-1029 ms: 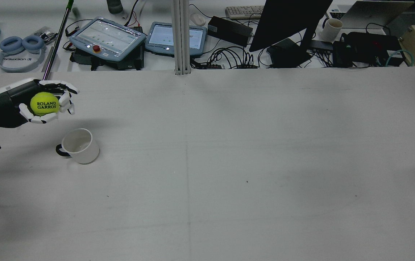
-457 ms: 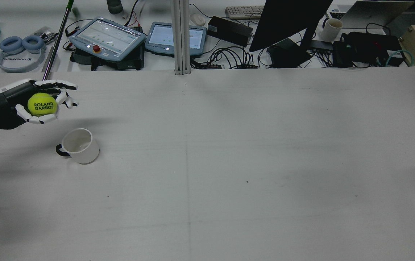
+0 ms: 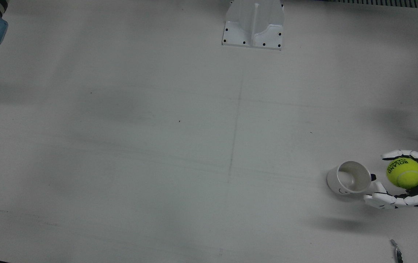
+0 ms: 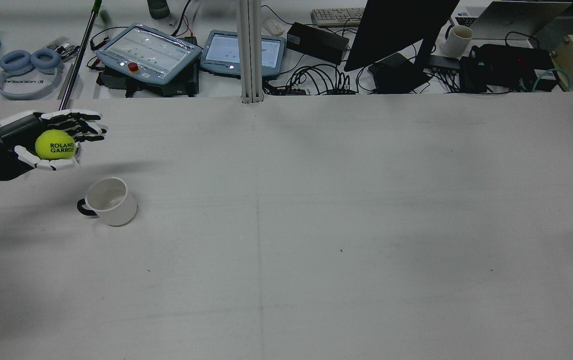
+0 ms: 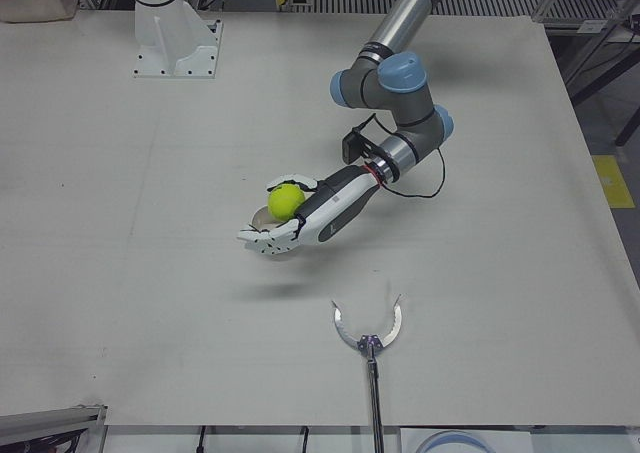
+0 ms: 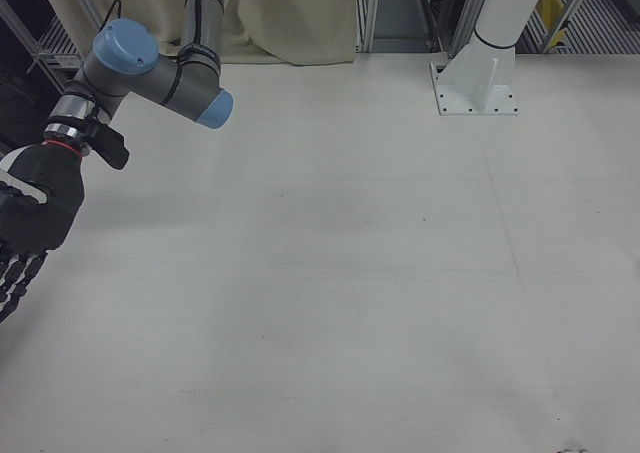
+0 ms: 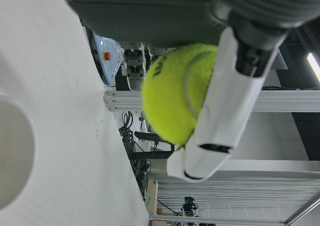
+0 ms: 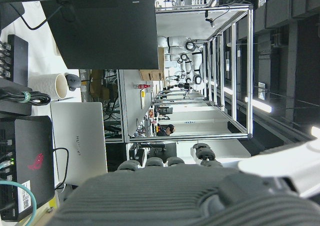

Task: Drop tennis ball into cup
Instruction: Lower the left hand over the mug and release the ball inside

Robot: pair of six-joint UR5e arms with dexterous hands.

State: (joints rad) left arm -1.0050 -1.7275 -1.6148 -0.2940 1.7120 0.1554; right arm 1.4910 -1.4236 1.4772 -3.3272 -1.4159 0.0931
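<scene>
Left hand (image 4: 41,142) cupped around tennis ball (image 4: 55,144), held above table (image 4: 316,225) | cup (image 4: 108,201) upright, nearby | right hand (image 6: 30,223) fingers extended, empty

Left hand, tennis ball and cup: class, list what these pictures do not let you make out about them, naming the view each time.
- Cup in the left-front view: mostly hidden behind the left hand and tennis ball.
- Cup in the left hand view: cut off by the left edge.
- Left hand in the front view: its wrist is cut off by the right edge.
- Right hand in the right-front view: fingers cut off at the left edge.
</scene>
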